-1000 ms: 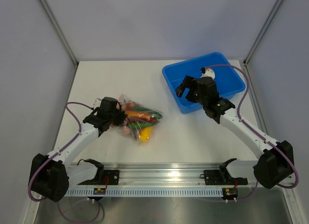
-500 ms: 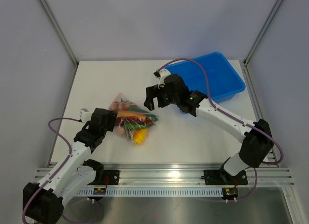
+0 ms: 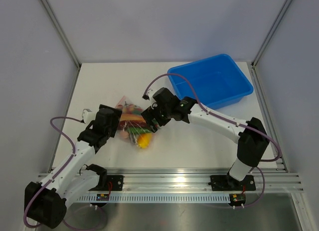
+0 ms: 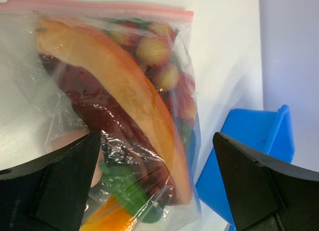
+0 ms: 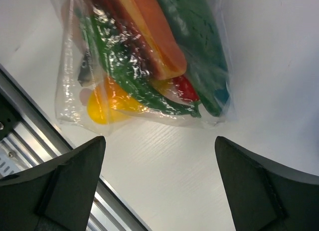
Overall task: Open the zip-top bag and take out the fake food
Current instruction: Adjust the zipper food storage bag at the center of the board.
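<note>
The zip-top bag [image 3: 130, 122] lies flat on the white table, its pinkish zip strip [image 4: 99, 9] running along the far edge in the left wrist view. Fake food fills it: an orange wedge [image 4: 124, 86], a dark red chili [image 4: 97, 114], green pieces [image 5: 127, 74], a yellow fruit [image 5: 102, 107] and a red tomato [image 5: 185, 87]. My left gripper [image 4: 157, 191] is open at the bag's left side, with nothing between its spread fingers. My right gripper [image 5: 159, 188] is open over bare table just off the bag's bottom edge.
A blue bin [image 3: 209, 84] stands at the back right and also shows as the blue bin [image 4: 249, 151] past the bag. The metal rail [image 5: 30, 146] runs along the table's near edge. Grey walls enclose the table on three sides.
My left gripper has gone from shut to open and released the bag. The right arm has swung left from the blue bin to the bag's right side.
</note>
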`<act>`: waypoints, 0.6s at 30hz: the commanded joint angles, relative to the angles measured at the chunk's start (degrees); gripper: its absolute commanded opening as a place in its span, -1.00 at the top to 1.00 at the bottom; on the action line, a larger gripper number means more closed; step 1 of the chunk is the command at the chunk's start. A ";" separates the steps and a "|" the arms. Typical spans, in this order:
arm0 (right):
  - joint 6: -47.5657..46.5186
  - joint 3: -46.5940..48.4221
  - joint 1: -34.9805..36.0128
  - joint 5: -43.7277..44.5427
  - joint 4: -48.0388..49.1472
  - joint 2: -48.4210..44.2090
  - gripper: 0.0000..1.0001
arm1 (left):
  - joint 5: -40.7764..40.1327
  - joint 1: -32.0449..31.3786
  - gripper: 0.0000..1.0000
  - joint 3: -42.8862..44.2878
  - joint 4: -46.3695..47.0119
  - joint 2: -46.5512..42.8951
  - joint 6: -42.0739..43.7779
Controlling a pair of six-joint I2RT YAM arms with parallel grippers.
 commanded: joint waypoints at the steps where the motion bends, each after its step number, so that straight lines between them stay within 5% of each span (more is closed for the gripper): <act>1: -1.94 3.58 0.00 3.10 -4.44 3.15 -0.98 | 0.14 1.02 -0.98 2.86 -0.10 1.59 1.96; 7: -0.62 6.04 0.00 11.27 -4.72 8.95 -0.96 | 0.94 1.99 -0.98 2.69 -0.54 1.68 2.14; 11: 0.17 7.62 -0.08 16.10 -3.31 12.29 -0.58 | 0.85 1.99 -0.98 2.69 -0.45 1.24 2.23; 14: 0.78 8.41 0.00 19.17 -1.64 13.52 -0.09 | 0.68 1.99 -0.98 2.60 -0.71 1.15 2.14; 15: 0.87 8.42 -0.08 20.06 -0.07 13.53 0.32 | 0.59 1.99 -0.98 2.60 -0.63 1.07 2.14; 18: 1.40 8.15 -0.09 24.10 3.27 13.18 0.71 | 0.68 2.08 -0.98 2.34 -0.45 1.15 1.96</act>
